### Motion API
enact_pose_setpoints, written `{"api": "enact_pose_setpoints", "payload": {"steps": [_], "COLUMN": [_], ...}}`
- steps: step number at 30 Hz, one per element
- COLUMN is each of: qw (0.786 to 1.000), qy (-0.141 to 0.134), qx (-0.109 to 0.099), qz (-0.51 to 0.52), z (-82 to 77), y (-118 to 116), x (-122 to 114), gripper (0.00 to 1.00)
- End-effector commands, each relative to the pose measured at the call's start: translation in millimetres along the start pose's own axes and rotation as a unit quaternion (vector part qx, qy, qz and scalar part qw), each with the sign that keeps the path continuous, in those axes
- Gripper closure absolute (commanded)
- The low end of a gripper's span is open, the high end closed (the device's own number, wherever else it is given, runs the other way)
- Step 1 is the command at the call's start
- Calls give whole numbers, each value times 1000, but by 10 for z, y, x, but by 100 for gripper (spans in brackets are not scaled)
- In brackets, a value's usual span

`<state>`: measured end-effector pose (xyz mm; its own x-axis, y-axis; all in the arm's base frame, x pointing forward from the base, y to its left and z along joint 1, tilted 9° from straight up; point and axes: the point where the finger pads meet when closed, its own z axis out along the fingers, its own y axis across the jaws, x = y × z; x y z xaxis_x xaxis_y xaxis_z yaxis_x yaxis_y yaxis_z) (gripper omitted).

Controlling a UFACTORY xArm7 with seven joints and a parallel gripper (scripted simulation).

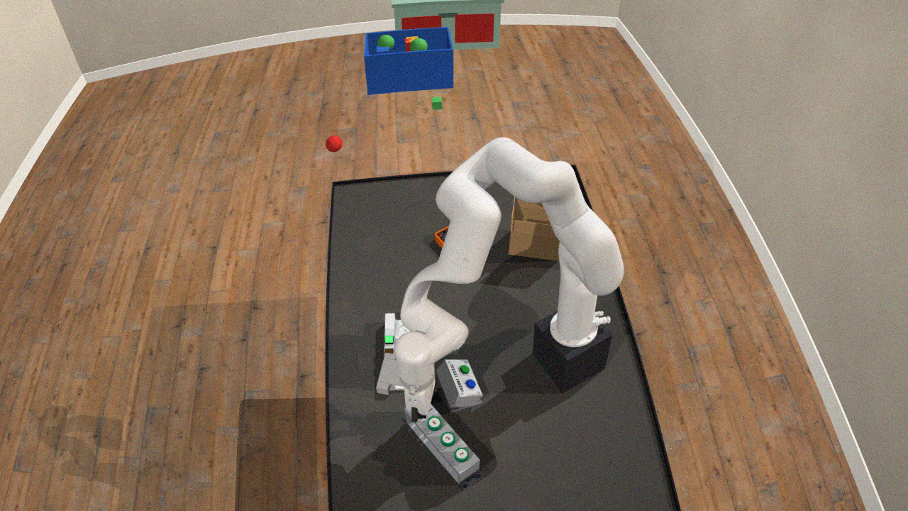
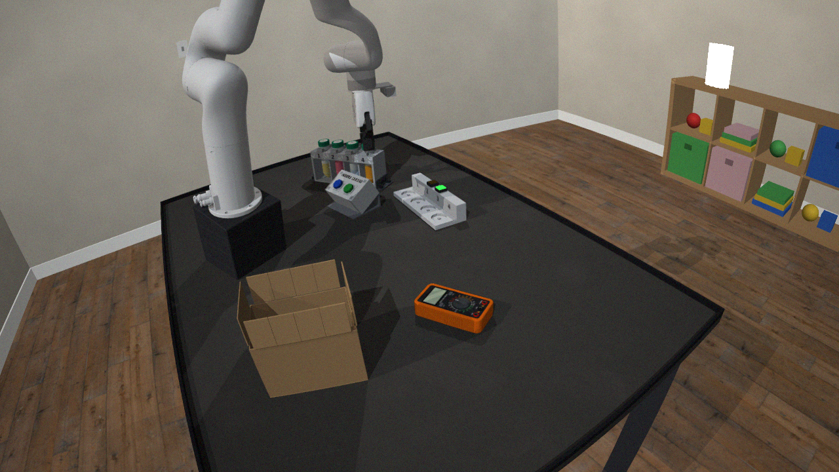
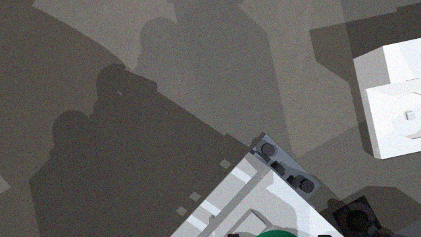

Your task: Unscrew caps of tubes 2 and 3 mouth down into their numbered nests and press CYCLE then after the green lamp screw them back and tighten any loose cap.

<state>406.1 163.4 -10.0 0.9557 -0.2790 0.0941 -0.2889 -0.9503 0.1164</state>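
The decapping station [image 2: 347, 161] stands at the back of the table and also shows in the top view [image 1: 444, 441]. Three green caps [image 1: 447, 438] are in plain sight on tubes 1 to 3. My gripper [image 2: 366, 139] points straight down at the tube 4 end and is shut on the cap of tube 4, which its fingers hide in the top view [image 1: 417, 414]. A sliver of that green cap [image 3: 274, 234] shows at the wrist view's bottom edge. The cap tray [image 2: 430, 202] has all its nests empty, and its green lamp [image 2: 441, 188] is lit.
The key housing [image 2: 351, 192] with the blue key [image 2: 337, 183] and green key [image 2: 348, 187] sits just in front of the station. A cardboard box [image 2: 300, 326] and an orange multimeter [image 2: 453, 307] lie nearer the front. The arm's base [image 2: 237, 225] is at the left.
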Motion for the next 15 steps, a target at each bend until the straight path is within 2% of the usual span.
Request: {"api": "enact_pose_setpoints", "payload": {"steps": [1,8,15], "qw": [999,977,925], "qy": [2,1,1], "qx": [1,2,2], "qz": [40,213,380], "z": [-13,-11,-8], "y": [-13,-13,-13], "x": [10,10,10], "gripper": [100,100,100]}}
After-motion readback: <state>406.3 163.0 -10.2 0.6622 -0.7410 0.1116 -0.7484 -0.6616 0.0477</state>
